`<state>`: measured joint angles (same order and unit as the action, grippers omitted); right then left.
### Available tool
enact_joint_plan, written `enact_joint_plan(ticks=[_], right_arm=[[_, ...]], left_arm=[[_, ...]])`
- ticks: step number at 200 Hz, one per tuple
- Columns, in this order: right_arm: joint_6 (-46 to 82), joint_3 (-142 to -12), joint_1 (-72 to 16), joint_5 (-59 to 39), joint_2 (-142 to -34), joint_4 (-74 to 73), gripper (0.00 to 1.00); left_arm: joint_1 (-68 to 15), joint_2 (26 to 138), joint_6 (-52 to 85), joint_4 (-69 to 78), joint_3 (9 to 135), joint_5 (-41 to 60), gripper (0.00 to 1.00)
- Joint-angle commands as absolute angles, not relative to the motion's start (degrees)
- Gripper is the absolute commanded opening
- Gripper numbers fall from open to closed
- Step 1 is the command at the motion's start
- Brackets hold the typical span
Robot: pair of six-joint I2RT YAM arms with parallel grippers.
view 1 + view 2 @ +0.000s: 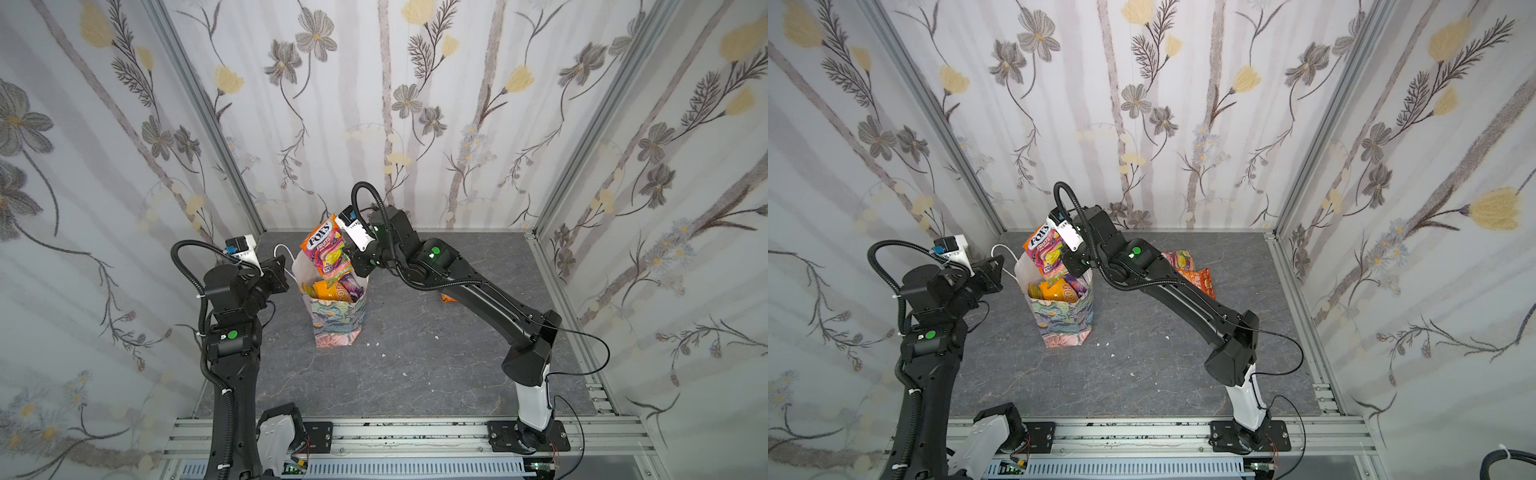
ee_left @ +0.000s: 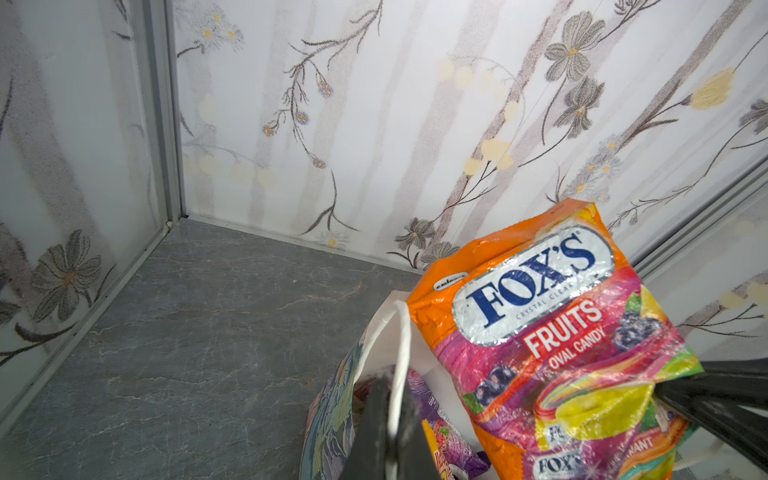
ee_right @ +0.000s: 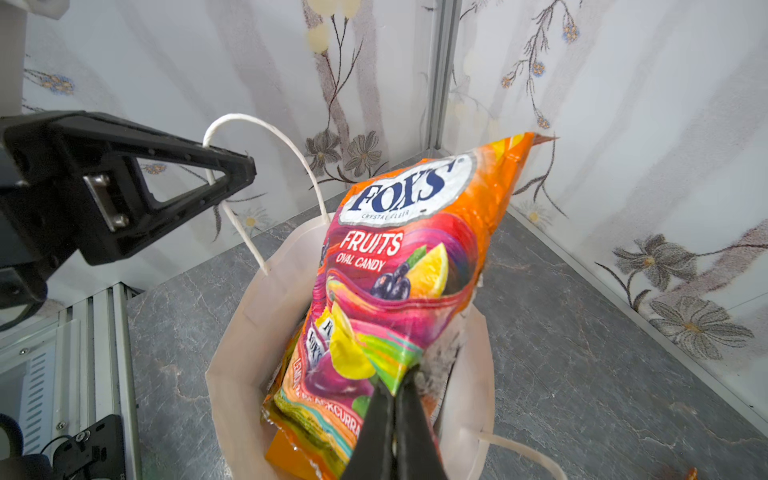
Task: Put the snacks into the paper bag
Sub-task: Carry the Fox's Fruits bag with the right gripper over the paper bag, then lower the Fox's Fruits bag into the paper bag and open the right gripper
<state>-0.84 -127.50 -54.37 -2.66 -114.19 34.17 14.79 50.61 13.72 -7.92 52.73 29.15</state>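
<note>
Closest to the right wrist camera, the right hand [image 3: 398,384] has its two black fingers pressed together on the lower corner of an orange FOX'S Fruits pouch [image 3: 399,266]. It holds the pouch logo end up and leaning. The lower end of that pouch sits inside the mouth of the paper bag [image 3: 245,340], and most of it stands above the white rim.

The left hand [image 2: 390,386] is closed on the bag's white cord handle [image 2: 401,345], on the side of the bag that faces the left arm [image 1: 232,353]. The cord is drawn up off the rim.

In both top views the bag stands upright on the grey marbled desk [image 1: 415,365], toward the back, between the left arm and the right arm [image 1: 478,299]. Its painted floral side faces the front. Inside it, below the held pouch, an orange pack [image 1: 327,289] and a purple pack [image 1: 348,288] show.

In a top view two more snacks lie flat on the desk behind the right arm, well apart from the bag. One is a pink-and-yellow pouch [image 1: 1181,258] and the other an orange pouch [image 1: 1202,282], and the two touch each other. A few small white scraps [image 1: 1113,355] lie on the desk in front of the bag.
</note>
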Motion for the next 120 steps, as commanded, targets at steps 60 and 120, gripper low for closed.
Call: enact_joint_plan(ticks=[60,120], right_arm=[[-4.4,-128.1,-55.5,-2.3,-115.7,35.1,0.0],[-4.8,-128.1,-55.6,-1.1,-115.3,35.8,0.42]], left_arm=[[14.9,50.5,13.3,-5.7,52.6,29.1,0.06],[14.9,50.4,13.4,-5.7,52.6,29.2,0.07]])
